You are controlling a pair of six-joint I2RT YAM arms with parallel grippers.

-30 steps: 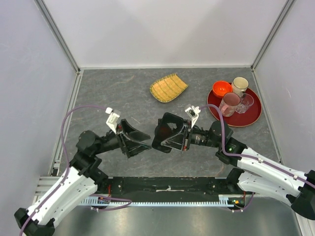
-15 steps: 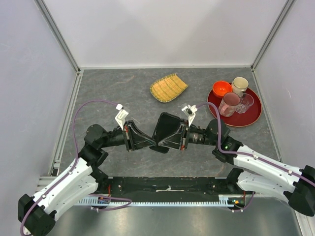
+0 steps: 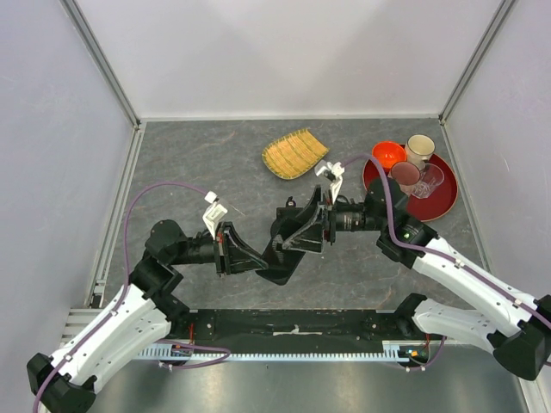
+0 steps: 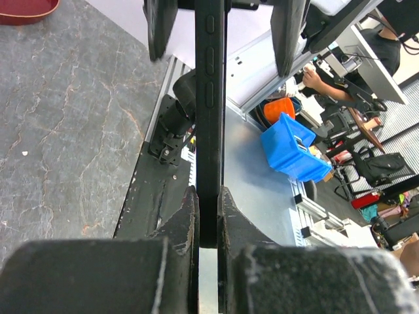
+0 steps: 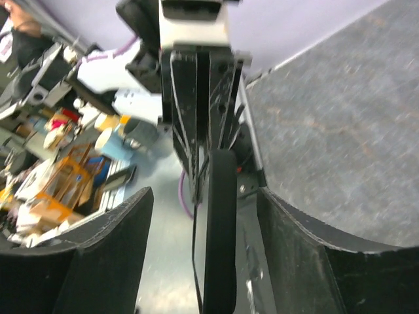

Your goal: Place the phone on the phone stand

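We judge the task roughly half done: the flat, glossy black slab of a phone (image 4: 210,98) stands edge-on, clamped in the left gripper (image 4: 208,226) and framed by the wide-spread right gripper (image 5: 201,196) — and a phone stand shows just behind the phone, so placing remains.

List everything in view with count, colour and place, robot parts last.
Grey stone-pattern table: one, grey, under everything.
Woven bamboo tray: one, yellow-tan, far centre.
Round red tray: one, red, far right.
Orange bowl: one, orange, red tray's far-left edge.
Cream mug: one, cream, red tray's far edge.
Pink translucent cup: one, pink, on the red tray.
Clear glass: one, colourless, beside the pink cup.
Flat black phone: one, black, edge-on between the arms.
Phone stand: one, black, just behind the phone.
Left end effector: one, black, shut on the phone.
Right end effector: one, black, open around the phone.
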